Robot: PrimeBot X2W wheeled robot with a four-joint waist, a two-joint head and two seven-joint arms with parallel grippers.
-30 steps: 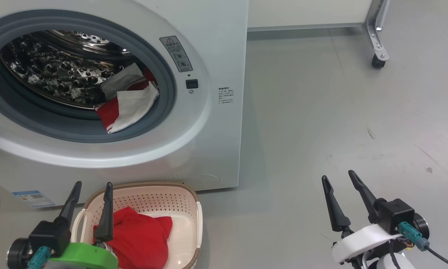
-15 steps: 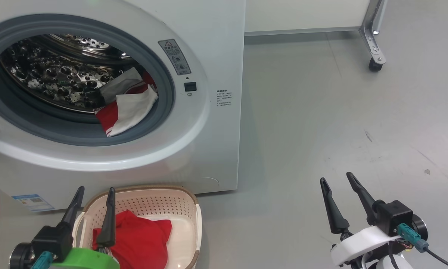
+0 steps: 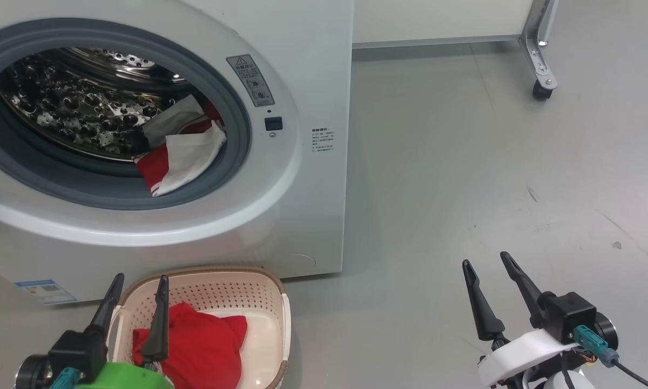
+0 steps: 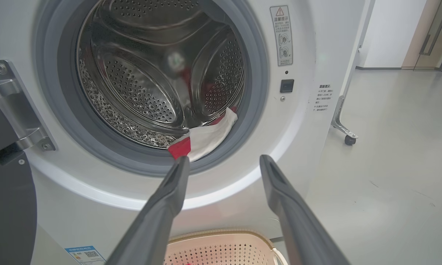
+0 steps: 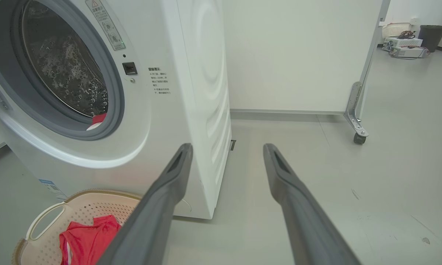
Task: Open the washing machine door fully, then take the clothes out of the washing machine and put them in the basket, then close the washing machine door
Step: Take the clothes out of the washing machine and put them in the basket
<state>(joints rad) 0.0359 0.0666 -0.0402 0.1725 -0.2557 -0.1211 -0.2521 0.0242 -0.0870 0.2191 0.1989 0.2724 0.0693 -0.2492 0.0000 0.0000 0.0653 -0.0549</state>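
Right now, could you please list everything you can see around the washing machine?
washing machine: one, white, at the left, drum mouth uncovered
door: one, dark, swung open at the far left
drum clothes: one bundle, red and white, at the drum mouth's lower right
basket garment: one, red, inside the basket
basket: one, cream with brown rim, on the floor before the machine
label sticker: one, blue, machine's lower left front
warning sticker: one, grey, right of the drum mouth
castor leg: one, metal, far right
left gripper: one, dark, open, above the basket
right gripper: one, dark, open, over the floor
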